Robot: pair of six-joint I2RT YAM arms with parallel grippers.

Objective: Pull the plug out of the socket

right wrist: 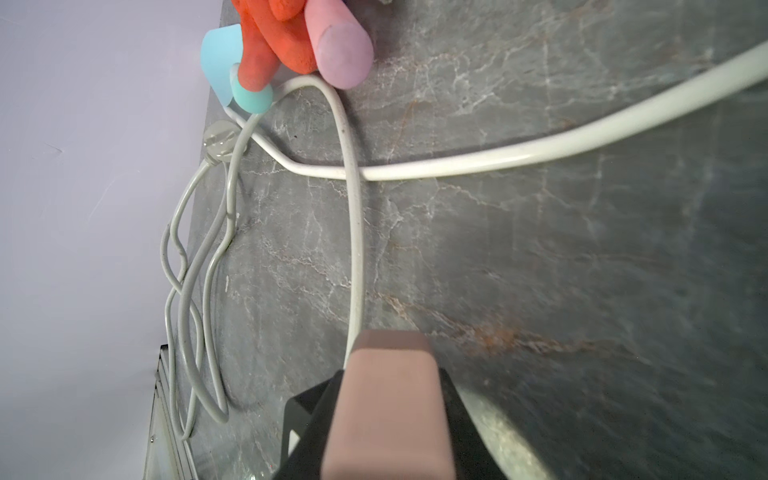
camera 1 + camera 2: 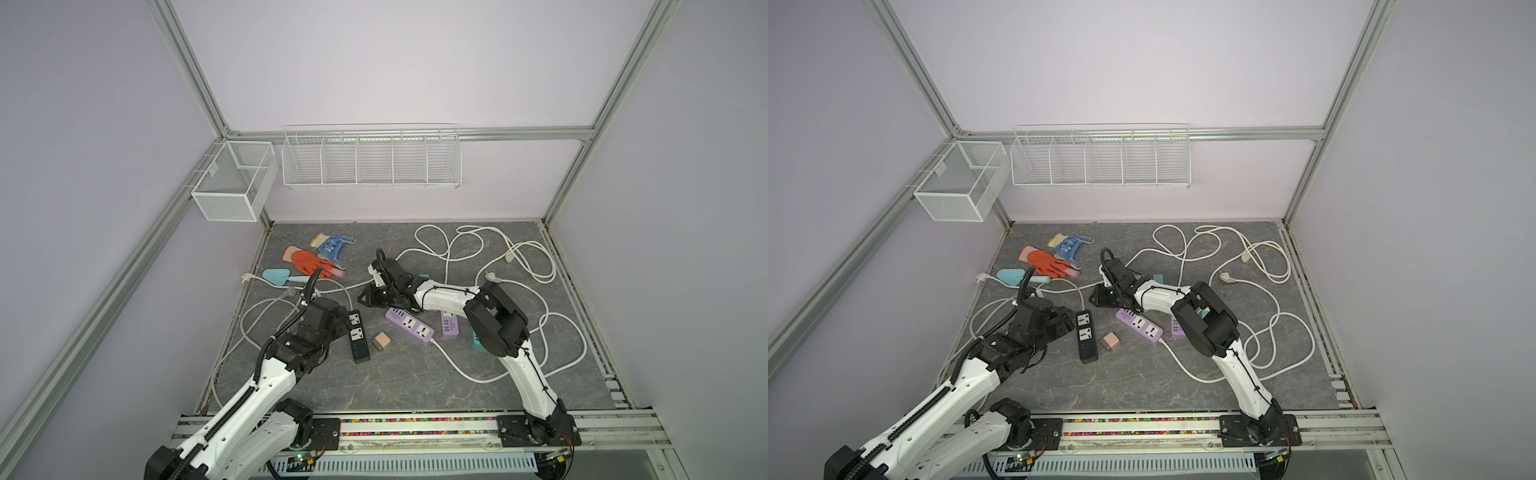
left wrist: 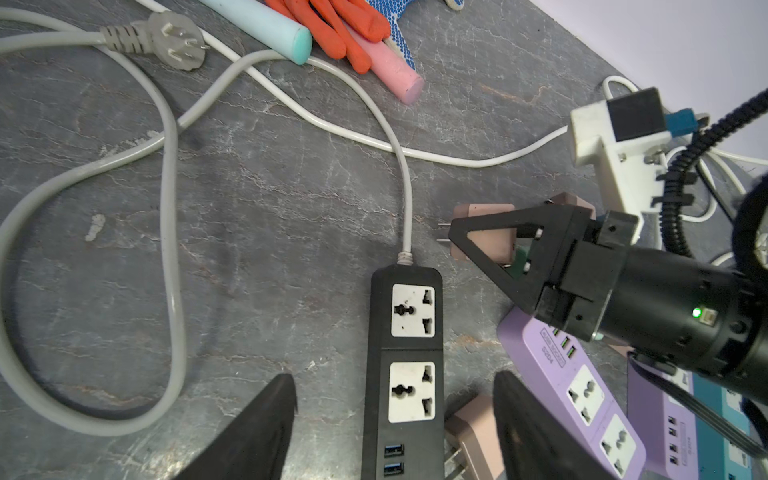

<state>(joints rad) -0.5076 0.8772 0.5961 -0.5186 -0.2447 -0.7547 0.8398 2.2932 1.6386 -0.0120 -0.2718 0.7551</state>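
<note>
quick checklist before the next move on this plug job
1. held plug out of black strip, both sockets empty: ok
2. right hand shut on held plug: ok
3. left hand open, astride black strip: ok
4. loose plug clear of left hand: cannot tell
5. white cable clear of held plug: cannot tell

Links: I'm seeing white shells (image 2: 523, 376), black joints (image 2: 498, 328).
Cabling: I'm noticing black corrugated conduit (image 3: 723, 121).
End: right gripper (image 3: 455, 232) is showing black triangular fingers (image 3: 498, 218).
</note>
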